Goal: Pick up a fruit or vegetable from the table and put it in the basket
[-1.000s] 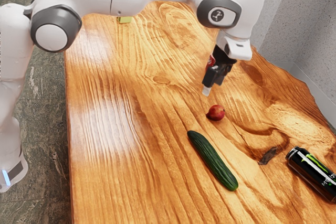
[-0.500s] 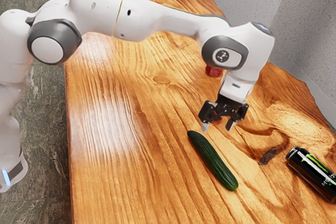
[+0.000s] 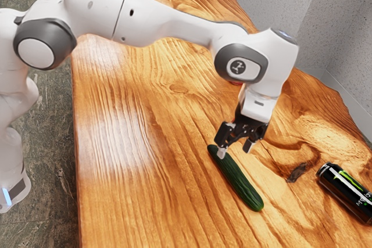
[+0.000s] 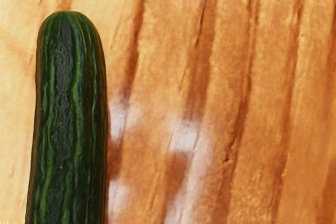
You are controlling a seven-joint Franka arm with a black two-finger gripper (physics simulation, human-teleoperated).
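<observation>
Since the earlier frame, the gripper [image 3: 236, 149] had moved nearer the cucumber [image 3: 237, 179], its fingers spread, one tip overlapping the end farther from the drink can [image 3: 344, 191]; contact could not be told. Bare wood separated the cucumber from the table's [image 3: 116, 207] edge at the exterior view's left. The hand pointed downward.

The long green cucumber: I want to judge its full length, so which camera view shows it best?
The exterior view: the cucumber shows there almost end to end, slightly overlapped by the black two-finger gripper. The wrist view gives one rounded end close up, the rest cut off at the edge.
</observation>
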